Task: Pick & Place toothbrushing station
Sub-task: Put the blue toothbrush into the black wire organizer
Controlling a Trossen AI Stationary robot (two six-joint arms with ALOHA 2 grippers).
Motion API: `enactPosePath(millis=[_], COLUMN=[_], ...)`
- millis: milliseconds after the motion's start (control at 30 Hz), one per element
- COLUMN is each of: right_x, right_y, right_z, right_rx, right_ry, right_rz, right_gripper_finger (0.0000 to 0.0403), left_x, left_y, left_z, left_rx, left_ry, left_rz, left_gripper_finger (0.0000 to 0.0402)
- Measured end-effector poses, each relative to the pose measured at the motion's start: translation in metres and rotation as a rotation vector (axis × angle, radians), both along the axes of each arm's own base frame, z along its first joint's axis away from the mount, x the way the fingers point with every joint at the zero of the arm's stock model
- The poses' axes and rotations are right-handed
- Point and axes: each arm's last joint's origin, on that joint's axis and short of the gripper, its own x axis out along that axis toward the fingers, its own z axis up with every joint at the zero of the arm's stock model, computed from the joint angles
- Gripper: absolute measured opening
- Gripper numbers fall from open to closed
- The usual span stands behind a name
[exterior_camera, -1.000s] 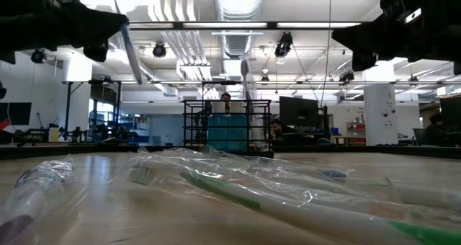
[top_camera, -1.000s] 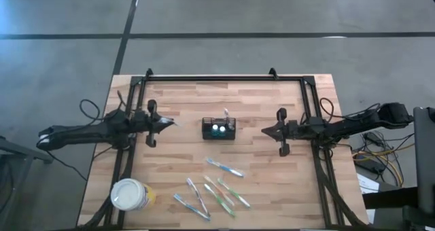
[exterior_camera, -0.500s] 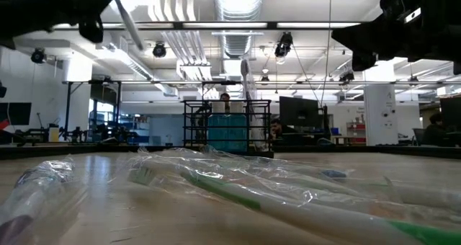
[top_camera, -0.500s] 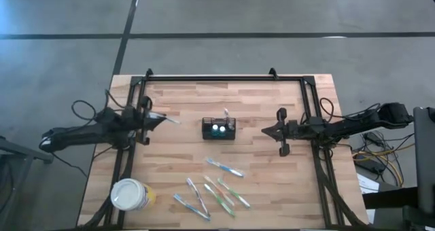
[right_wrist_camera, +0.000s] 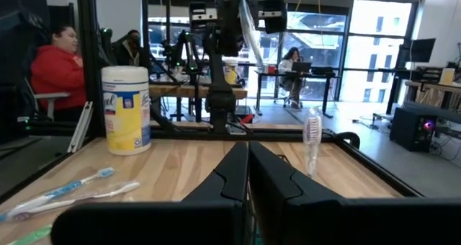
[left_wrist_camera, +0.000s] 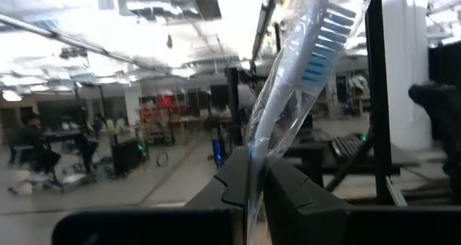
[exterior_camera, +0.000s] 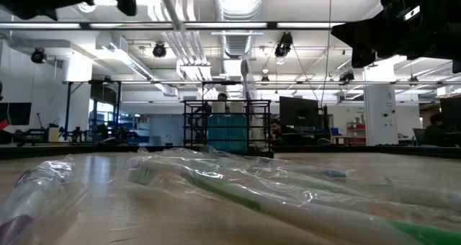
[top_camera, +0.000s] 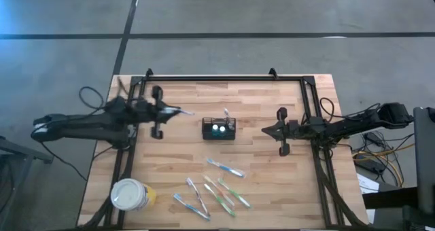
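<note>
The black wire-mesh caddy [top_camera: 219, 129] stands on its base mid-table; one wrapped toothbrush [exterior_camera: 246, 79] stands upright in it. My left gripper [top_camera: 168, 111] is left of the caddy, high above the table, shut on a plastic-wrapped blue-and-white toothbrush [left_wrist_camera: 302, 72]. That toothbrush also shows in the high view [top_camera: 182, 112]. My right gripper [top_camera: 270, 130] waits to the right of the caddy, shut and empty. Several wrapped toothbrushes [top_camera: 217, 187] lie flat on the near part of the table. My left gripper pinches the wrapped toothbrush by its handle [left_wrist_camera: 253, 174] between its two fingers [left_wrist_camera: 234, 184]. The brush runs on past the fingertips along the fingers, bristle head [left_wrist_camera: 325, 36] at its free end, pointing toward the caddy. It is lifted clear of the table.
A round white-and-yellow canister [top_camera: 129, 194] stands at the near left corner. A black frame [top_camera: 211, 78] runs along the table's far, left and right edges. People sit in the room beyond the table [right_wrist_camera: 57, 72].
My left gripper has risen and gone toward the table's far edge, then toward the caddy, still shut on the toothbrush. The brush's free end now reaches closer to the caddy.
</note>
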Motion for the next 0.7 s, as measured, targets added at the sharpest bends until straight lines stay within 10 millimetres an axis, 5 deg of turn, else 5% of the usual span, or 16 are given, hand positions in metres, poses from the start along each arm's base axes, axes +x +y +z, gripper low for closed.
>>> enactPosePath(millis=[267,700], right_x=[0.000,0.000], right_y=[0.000,0.000], right_z=[0.000,0.000], right_rx=[-0.008,-0.008], right_ry=[0.001,0.002], right_rz=[-0.001,-0.001], right_gripper_finger=[0.0008,0.0008], left_x=[0.042,0.059], left_y=[0.013,0.023], left_z=[-0.030,-0.059], left_rx=[-0.064,-0.140], left_ry=[0.129,0.204], left_rz=[0.020,0.041], left_gripper_finger=[0.0022,0.0022])
